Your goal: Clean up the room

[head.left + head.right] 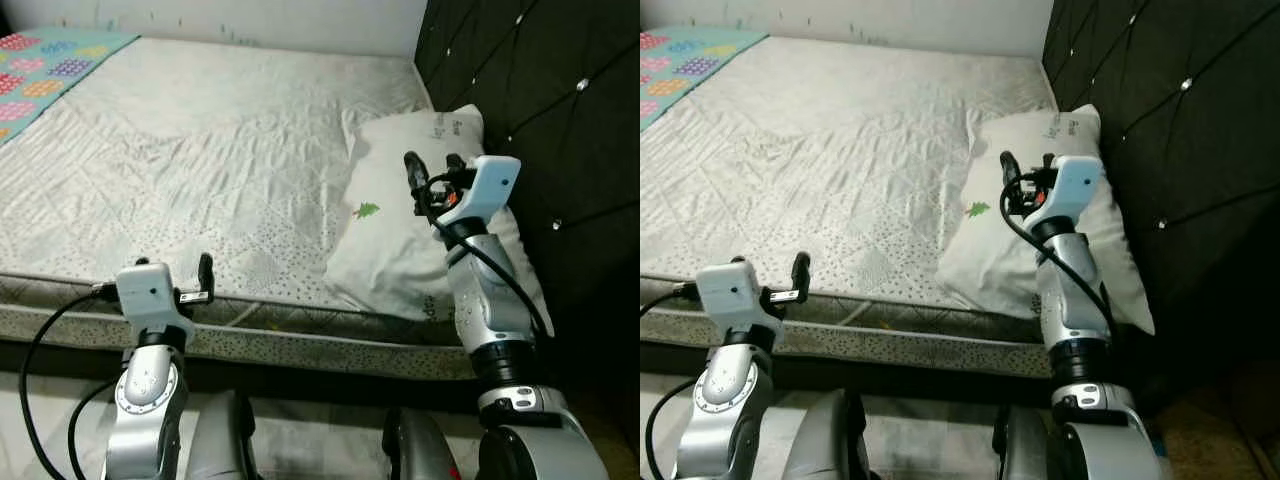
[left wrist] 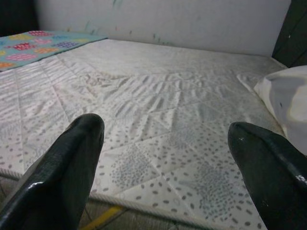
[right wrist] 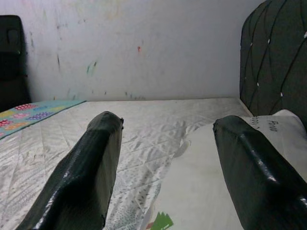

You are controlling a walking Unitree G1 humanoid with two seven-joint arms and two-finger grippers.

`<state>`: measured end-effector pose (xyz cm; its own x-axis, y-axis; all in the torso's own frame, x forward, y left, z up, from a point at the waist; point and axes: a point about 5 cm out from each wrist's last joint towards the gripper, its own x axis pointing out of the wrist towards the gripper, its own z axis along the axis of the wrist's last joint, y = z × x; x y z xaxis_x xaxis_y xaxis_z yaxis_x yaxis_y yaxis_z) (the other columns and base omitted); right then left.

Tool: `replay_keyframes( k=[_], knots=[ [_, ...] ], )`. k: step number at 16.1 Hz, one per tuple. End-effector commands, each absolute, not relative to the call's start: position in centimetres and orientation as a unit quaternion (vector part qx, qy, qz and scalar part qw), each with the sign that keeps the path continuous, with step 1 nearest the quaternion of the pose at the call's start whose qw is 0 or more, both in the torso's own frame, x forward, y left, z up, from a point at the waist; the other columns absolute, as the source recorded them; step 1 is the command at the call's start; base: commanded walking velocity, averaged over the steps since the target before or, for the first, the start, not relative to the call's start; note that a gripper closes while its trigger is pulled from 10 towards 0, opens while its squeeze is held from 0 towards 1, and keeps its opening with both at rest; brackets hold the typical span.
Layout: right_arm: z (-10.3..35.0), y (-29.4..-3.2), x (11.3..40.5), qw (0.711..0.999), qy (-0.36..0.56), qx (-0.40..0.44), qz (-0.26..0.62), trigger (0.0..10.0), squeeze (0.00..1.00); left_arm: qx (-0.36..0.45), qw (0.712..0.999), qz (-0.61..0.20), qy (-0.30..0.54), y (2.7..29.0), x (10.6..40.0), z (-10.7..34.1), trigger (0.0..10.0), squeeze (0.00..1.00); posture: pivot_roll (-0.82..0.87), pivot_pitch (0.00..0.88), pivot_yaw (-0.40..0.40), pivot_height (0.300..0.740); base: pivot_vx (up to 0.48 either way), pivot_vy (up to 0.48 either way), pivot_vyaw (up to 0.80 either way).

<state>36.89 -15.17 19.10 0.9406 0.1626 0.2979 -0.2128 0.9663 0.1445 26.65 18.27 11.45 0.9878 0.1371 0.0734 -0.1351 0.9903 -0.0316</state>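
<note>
One white rectangular fabric pillow at the right of the bare quilted white mattress, against the black tufted headboard. Right gripper raised directly above the pillow, fingers spread, holding nothing. Left gripper at the near mattress edge, well apart, open and empty. One patterned teal blanket far left.

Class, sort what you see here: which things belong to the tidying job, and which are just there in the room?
Job:
- white pillow
- mattress
- colourful blanket
- right gripper, open above the pillow
- left gripper, open at the mattress edge

Just there:
- black headboard
- wall
</note>
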Motion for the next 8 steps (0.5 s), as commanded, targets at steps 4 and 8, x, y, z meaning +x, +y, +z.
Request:
replay_keyframes(
  k=[4, 8],
  knots=[
    [19.3, -15.2, 36.3, 0.981, -0.142, 0.083, 0.099, 10.0, 0.0, -0.014, 0.997, 0.063, -0.045, 18.0, 26.8, 11.7, 10.0, 0.0, 0.02, 0.0, -0.016, 0.686, 0.0, 0.0, 0.0],
    [18.6, -14.9, 35.7, 0.983, -0.129, 0.079, 0.103, 10.0, 0.0, -0.014, 0.997, 0.063, -0.041, 18.0, 26.4, 11.4, 10.0, 0.0, 0.02, 0.004, -0.018, 0.732, 0.0, 0.0, 0.0]
  ],
)
